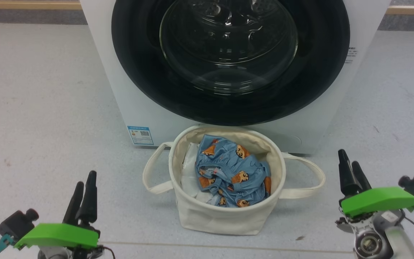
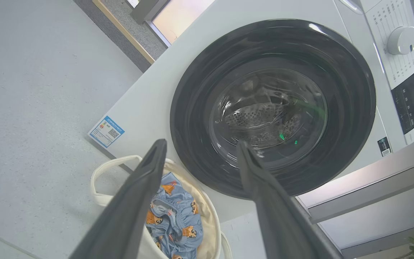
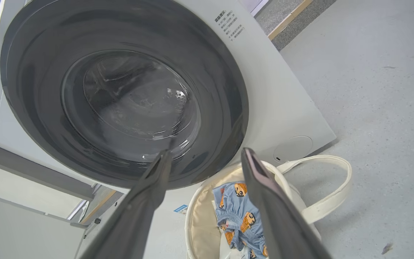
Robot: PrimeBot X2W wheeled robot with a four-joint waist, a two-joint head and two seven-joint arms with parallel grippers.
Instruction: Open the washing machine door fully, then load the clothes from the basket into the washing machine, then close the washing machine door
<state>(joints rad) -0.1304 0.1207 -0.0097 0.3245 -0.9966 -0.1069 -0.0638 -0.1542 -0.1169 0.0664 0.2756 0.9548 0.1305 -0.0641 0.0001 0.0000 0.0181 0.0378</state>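
Observation:
The washing machine point(image 1: 120, 108) stands white and square ahead of me. The washing machine door point(image 1: 138, 72) lies flat against its front, a glossy black rim around a bulging clear glass. The basket point(image 1: 221, 219), a cream canvas tub with two loop handles, sits on the floor right in front of it. Inside it lie the clothes point(image 1: 232, 172), light blue fabric with orange bear faces. My left gripper point(image 1: 86, 180) hovers open at the lower left, well short of the basket. My right gripper point(image 1: 348, 158) is open at the lower right, also apart from it. Neither holds anything.
A plain white padded cloth point(image 1: 189, 172) lies under the blue garment in the basket. A blue label sticker point(image 1: 140, 135) marks the machine's lower left corner. The dial point(image 2: 403, 39) and control panel sit above the door. Grey floor point(image 1: 31, 108) spreads on both sides.

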